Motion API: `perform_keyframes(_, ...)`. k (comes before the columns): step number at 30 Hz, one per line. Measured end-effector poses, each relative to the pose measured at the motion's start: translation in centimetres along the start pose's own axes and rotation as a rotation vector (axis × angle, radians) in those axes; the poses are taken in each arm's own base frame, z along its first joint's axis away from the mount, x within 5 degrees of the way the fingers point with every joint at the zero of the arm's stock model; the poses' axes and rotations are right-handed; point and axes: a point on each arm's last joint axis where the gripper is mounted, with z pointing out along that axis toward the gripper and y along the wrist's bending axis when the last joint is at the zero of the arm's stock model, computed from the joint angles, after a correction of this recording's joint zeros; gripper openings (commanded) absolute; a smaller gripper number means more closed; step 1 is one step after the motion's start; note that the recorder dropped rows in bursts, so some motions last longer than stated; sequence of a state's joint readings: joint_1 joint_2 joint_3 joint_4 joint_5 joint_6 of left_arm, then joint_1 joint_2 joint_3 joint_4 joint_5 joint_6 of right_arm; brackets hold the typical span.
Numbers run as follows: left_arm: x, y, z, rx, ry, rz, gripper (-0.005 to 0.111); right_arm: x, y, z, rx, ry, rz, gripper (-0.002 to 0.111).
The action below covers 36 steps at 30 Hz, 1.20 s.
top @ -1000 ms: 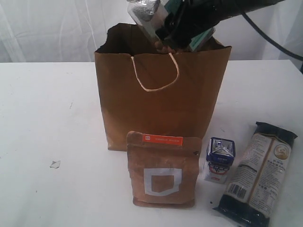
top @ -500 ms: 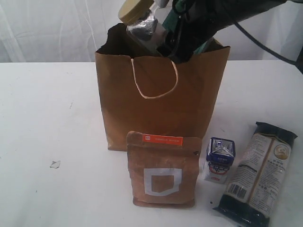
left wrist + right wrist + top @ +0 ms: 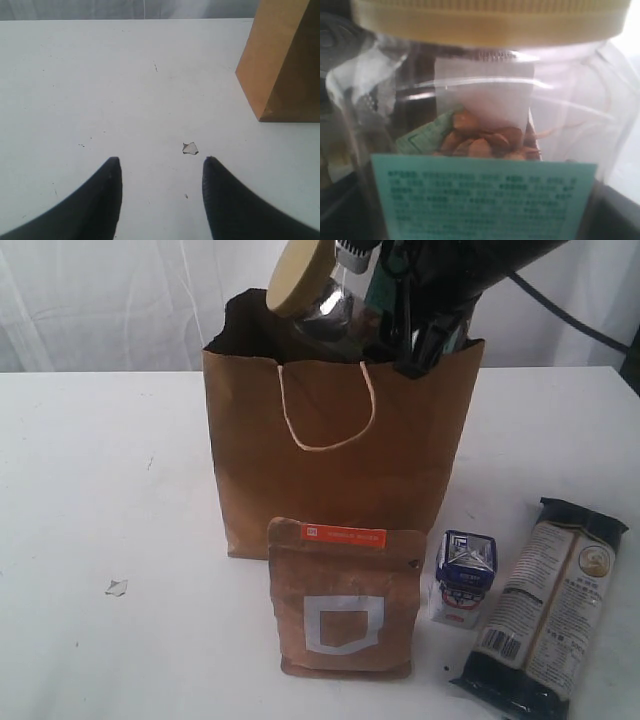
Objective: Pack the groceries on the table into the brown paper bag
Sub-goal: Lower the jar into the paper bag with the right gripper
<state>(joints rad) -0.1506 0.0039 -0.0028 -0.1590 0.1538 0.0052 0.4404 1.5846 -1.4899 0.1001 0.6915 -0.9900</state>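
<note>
The brown paper bag [image 3: 330,470] stands open at the middle of the table [image 3: 100,490]. My right gripper [image 3: 420,340] is at the bag's mouth, shut on the gold-lidded clear jar [image 3: 320,300], which tilts left with its lid above the rim. The jar [image 3: 485,125] fills the right wrist view, so the fingers are hidden. In front of the bag stand the kraft pouch [image 3: 345,600], the blue-white carton [image 3: 465,578] and the noodle packet [image 3: 548,605]. My left gripper [image 3: 160,160] hangs open over bare table. The can and the bottle are out of view.
A small white scrap [image 3: 190,148] lies just ahead of the left fingertips, also visible as the scrap [image 3: 117,587] at the table's left. The bag's corner [image 3: 280,65] stands well off to one side of the left gripper. A white curtain hangs behind the table.
The right gripper has lowered the jar into the bag's mouth and tilted it, bringing the gold lid into sight. Pouch, carton and noodle packet have not moved.
</note>
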Motion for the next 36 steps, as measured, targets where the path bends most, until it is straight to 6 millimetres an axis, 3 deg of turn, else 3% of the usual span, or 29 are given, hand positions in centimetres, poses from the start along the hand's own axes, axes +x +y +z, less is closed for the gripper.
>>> perform_keyframes(10,0.00,0.00,0.00,0.000,0.000,0.000,0.053,0.10,0.07,0.10,-0.007,0.010,-0.012,0.003)
perform_keyframes(19,0.00,0.00,0.00,0.000,0.000,0.000,0.053,0.08,0.03,0.10,-0.003,0.008,-0.012,0.052)
perform_keyframes(34,0.00,0.00,0.00,0.000,0.000,0.000,0.053,0.00,-0.09,0.13,0.011,-0.001,-0.006,0.054)
perform_keyframes(36,0.00,0.00,0.00,0.000,0.000,0.000,0.053,0.00,-0.09,0.13,0.011,-0.001,-0.006,0.058)
